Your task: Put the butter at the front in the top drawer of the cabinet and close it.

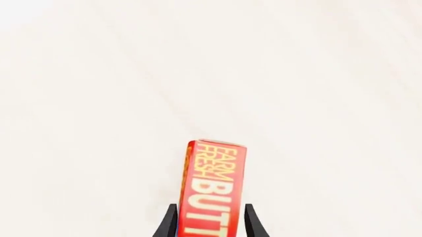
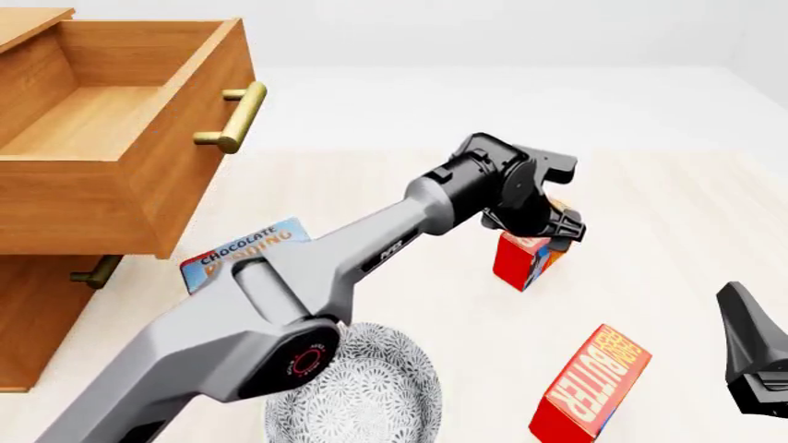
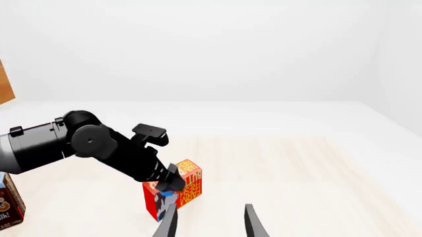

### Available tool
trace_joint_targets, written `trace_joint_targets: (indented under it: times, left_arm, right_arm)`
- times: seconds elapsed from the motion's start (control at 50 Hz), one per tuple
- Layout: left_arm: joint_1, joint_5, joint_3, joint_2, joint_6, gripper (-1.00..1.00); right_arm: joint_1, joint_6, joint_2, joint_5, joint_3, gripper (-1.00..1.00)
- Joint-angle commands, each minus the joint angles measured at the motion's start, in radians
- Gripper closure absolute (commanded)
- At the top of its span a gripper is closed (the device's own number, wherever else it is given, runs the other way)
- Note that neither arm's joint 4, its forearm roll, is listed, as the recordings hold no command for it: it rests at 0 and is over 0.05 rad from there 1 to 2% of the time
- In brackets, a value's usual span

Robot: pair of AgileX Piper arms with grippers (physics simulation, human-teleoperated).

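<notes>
Right end effector (image 3: 209,224): mine, idle and nearest, fingers apart, holding nothing.
Second butter box (image 2: 591,383): tilted on the tabletop (image 2: 665,212), not my concern.
Plate (image 2: 369,388): under my left arm's path; I judged a carry should pass above it.
Left end effector (image 2: 548,226): clamped on the butter (image 2: 523,257), gripping its narrow sides.
Grip advice: I needed firm pressure, box kept level.
Pudding box (image 2: 246,245): lay between butter and cabinet (image 2: 31,314).
Top drawer (image 2: 74,198): stood pulled out, bare inside; lift over its handle (image 2: 232,115), lower inside, then release.
</notes>
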Motion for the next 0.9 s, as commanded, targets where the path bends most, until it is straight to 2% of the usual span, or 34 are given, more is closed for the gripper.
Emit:
trace_joint_targets:
  times: [0.02,0.1,0.28,0.48,0.5,0.6,0.62,0.64,0.66,0.68,0.8,0.9]
  left_arm:
    - [-0.004,-0.005,-0.019,0.028,-0.011,-1.0]
    - [-0.003,-0.007,-0.023,0.037,-0.012,-1.0]
    - [-0.004,-0.06,0.053,0.017,-0.027,-1.0]
    - [0.001,-0.046,0.015,0.042,-0.034,-1.0]
    - [0.001,-0.038,0.004,0.045,-0.033,1.0]
    - [0.003,-0.011,-0.035,0.051,-0.029,1.0]
    - [0.005,-0.063,0.159,-0.155,-0.001,1.0]
    - [0.004,-0.09,0.21,-0.179,-0.001,1.0]
    - [0.004,-0.096,0.22,-0.184,-0.001,1.0]
    - [0.0,-0.117,0.277,-0.242,0.001,1.0]
    - [-0.002,-0.137,0.389,-0.346,0.004,1.0]
    - [-0.002,-0.145,0.441,-0.401,0.006,1.0]
  right_arm:
    - [0.0,0.0,-0.001,-0.001,0.001,-1.0]
    - [0.0,0.0,-0.001,-0.001,0.001,-1.0]
    - [0.0,0.0,-0.001,-0.001,0.001,-1.0]
    - [-0.003,0.0,0.014,-0.014,0.0,-1.0]
    - [-0.004,0.0,0.019,-0.019,0.001,-1.0]
    - [-0.004,0.0,0.03,-0.033,0.003,-1.0]
    - [-0.004,0.0,0.016,-0.018,0.002,-1.0]
    - [-0.004,0.0,0.015,-0.017,0.002,-1.0]
    - [-0.004,0.0,0.014,-0.017,0.002,-1.0]
    - [-0.003,-0.001,0.008,-0.009,0.001,-1.0]
    - [-0.003,-0.001,0.001,0.002,-0.003,-1.0]
    - [-0.003,-0.001,0.0,0.003,-0.004,-1.0]
